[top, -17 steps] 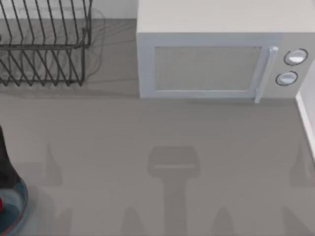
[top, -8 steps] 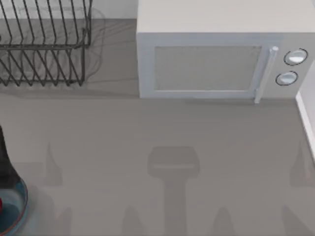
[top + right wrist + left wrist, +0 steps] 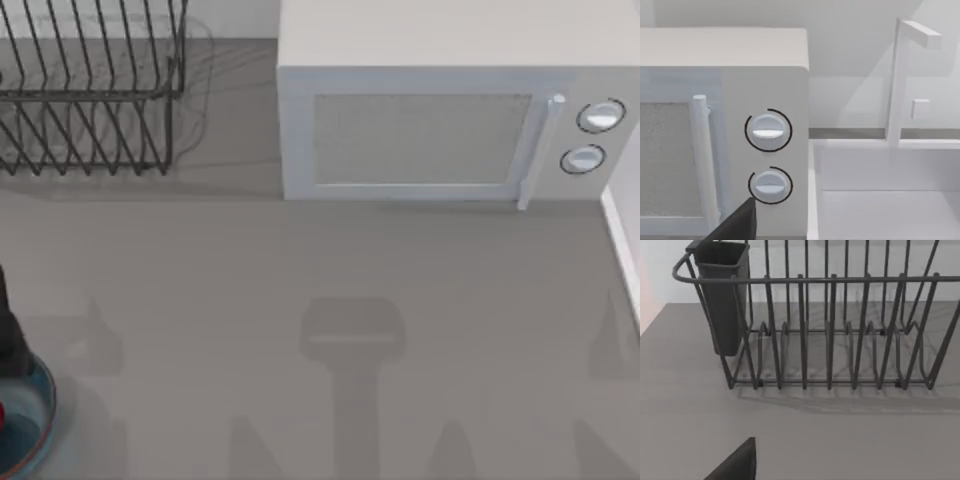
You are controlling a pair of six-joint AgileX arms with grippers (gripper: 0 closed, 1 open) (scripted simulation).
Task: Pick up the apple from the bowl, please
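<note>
**Left arm poised at the bowl**

The small glossy red apple [image 3: 2,415] sits in the round blue bowl [image 3: 40,405] at the desk's left edge, under the dark left arm [image 3: 8,335] (fingers' opening: cannot tell). Judged: approach step; next, descend squarely. Since earlier, the arm edged slightly.
</note>
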